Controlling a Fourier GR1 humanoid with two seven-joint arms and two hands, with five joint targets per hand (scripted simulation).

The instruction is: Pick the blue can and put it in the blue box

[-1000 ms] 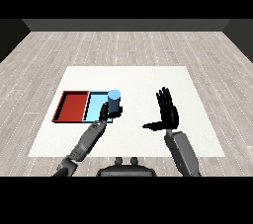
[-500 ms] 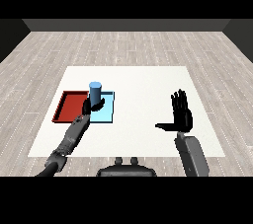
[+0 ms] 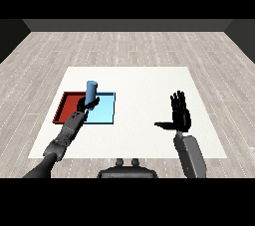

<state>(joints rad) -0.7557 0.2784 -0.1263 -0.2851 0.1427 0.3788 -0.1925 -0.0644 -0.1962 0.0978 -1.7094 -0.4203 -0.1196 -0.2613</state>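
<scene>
Head view, item one: blue can, upright, clasped in my left hand with fingers curled round its base, carried over the inner edge of the light blue tray beside the red tray, presumably for lowering. Item two: my right hand, fingers straight, holding nothing, parked well clear. Since half a second ago the can has edged leftward over the trays' shared border.

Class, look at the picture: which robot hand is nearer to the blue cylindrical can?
The left robot hand: it is curled round the blue cylindrical can above the light blue tray. The right robot hand is raised, open, far off to the can's right.
</scene>
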